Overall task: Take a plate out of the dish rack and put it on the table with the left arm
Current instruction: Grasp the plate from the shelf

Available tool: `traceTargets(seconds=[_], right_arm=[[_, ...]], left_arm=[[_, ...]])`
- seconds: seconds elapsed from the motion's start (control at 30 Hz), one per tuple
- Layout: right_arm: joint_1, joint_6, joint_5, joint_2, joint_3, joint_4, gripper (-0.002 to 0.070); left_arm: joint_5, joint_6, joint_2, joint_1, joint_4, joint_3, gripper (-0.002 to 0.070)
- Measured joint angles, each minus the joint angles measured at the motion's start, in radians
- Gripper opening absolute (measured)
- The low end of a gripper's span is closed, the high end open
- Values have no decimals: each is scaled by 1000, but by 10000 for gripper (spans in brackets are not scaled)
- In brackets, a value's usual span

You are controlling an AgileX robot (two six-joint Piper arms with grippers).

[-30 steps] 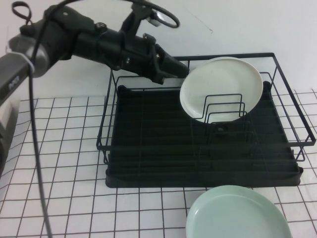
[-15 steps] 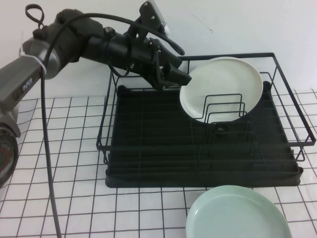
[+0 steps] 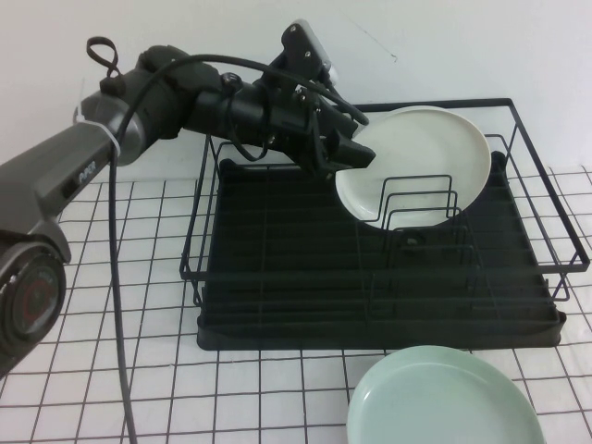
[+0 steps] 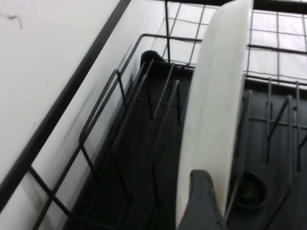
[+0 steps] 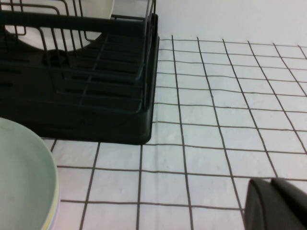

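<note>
Left gripper (image 3: 356,148): jaws are spread apart at the plate's left rim, over the rack's back-left part; nothing is clamped yet. In the left wrist view one black finger (image 4: 204,203) is seen against the rim's edge.
Right gripper (image 5: 276,203): only a dark corner is seen, low over the table right of the rack; it is closed on nothing.
Plate (image 3: 416,162): stood on edge in the wire dividers at the rack's (image 3: 370,287) back right, leaning slightly.
Handling: judged stiff, glossy and slippery, breakable if knocked on wire.
Grip: best taken across the thin rim, one finger on each face, well seated.
Green plate (image 3: 444,398): laid flat on the table (image 3: 111,305) in front of the rack; not wanted.
</note>
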Motion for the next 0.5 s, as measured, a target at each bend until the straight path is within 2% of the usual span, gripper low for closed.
traceTargets(seconds=[0.5], right_arm=[[0,0,0,0,0,0,-1]], left_arm=[[-91,6,38,0,-41,-21,428]])
